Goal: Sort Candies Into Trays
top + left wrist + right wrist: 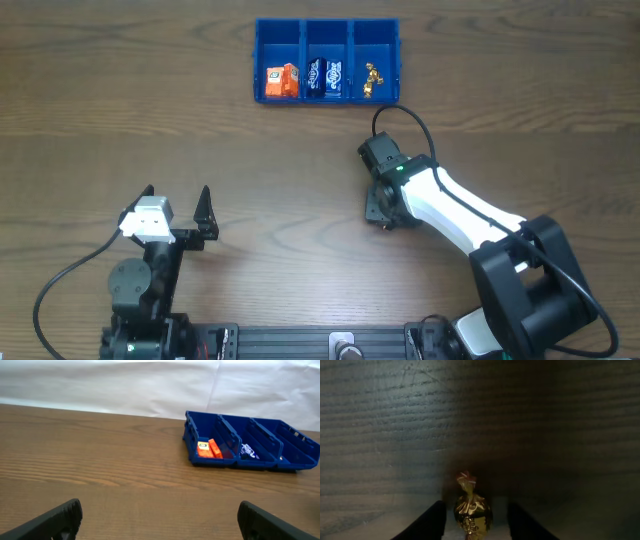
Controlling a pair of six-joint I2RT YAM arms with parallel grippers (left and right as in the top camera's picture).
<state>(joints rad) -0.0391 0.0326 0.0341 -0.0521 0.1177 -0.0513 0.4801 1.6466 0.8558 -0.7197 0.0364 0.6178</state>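
Closest to the bases, on the left side, seeing the left end effector (pixel 178 207) hanging over the brown wooden tabletop (pixel 100 120), its two dark fingers spread wide apart and gripping nothing; from its wrist camera, looking across the wood toward the tray well away. Farther out, on the right side, finding the right end effector (pixel 383 213) pointing down at the tabletop, with the arm's white link slanting back toward its base. Through the right wrist camera, watching its fingers (pixel 432 522) standing apart on either side of a gold-wrapped candy (pixel 472 510), this candy lying on the wood between them with its twisted end pointing away from the wrist; spotting a thin gap at each side, so not clamping it. Farthest out, near the middle of the far edge, noting a blue tray (pixel 328 24) with three compartments side by side, holding orange candies (pixel 283 82) in the left one, blue-wrapped candies (pixel 328 77) in the middle one and small gold candies (pixel 372 80) in the right one. Keeping the gold-wrapped candy well apart from that tray.
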